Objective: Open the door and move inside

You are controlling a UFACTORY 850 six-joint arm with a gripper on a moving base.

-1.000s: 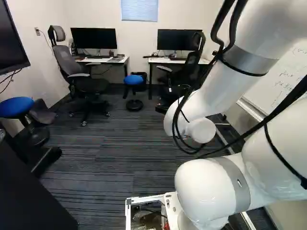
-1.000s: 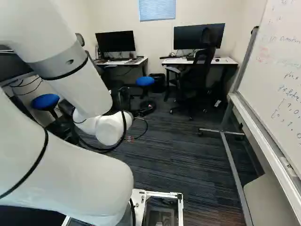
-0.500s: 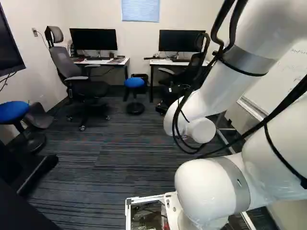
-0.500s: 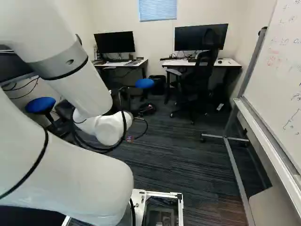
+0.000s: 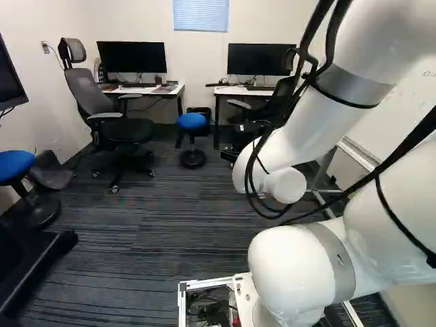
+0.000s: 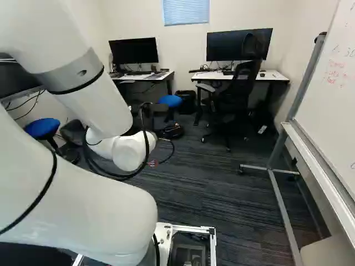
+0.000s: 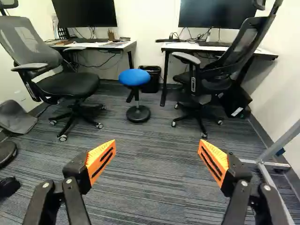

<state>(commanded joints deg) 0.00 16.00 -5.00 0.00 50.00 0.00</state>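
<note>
Item, step: moving inside, by judgement; the room's interior lies ahead, and the opening looks already dealt with.
Item, door: shown in 0 of 3 views; whereabouts cannot be told.
Item, hand (image 7: 157, 150), 1: released, 2 fingers wide apart, pads (image 7: 101, 161) facing, neither touching anything.
Item, next move: calls for the base (image 6: 191, 228) to roll ahead over the carpet (image 7: 145, 187), arm (image 6: 83, 205) held folded, with room kept from the whiteboard (image 6: 333, 105), whose stand (image 6: 280, 210) reaches onto the carpet at the right of the right base view.
Item, wrist view only: the hand itself, hidden in both base views. Seen in the left base view too: the blue stool (image 7: 134, 77) whole, foot included, ahead of the hand, short of the 2 surfaces (image 7: 215, 48).
Item, base views only: window blind (image 5: 199, 15), above the surfaces.
Item, right base view only: red writing (image 6: 335, 72) on the whiteboard.
Item, left base view only: wall outlet (image 5: 45, 47), beyond the grey chair (image 5: 92, 92).
</note>
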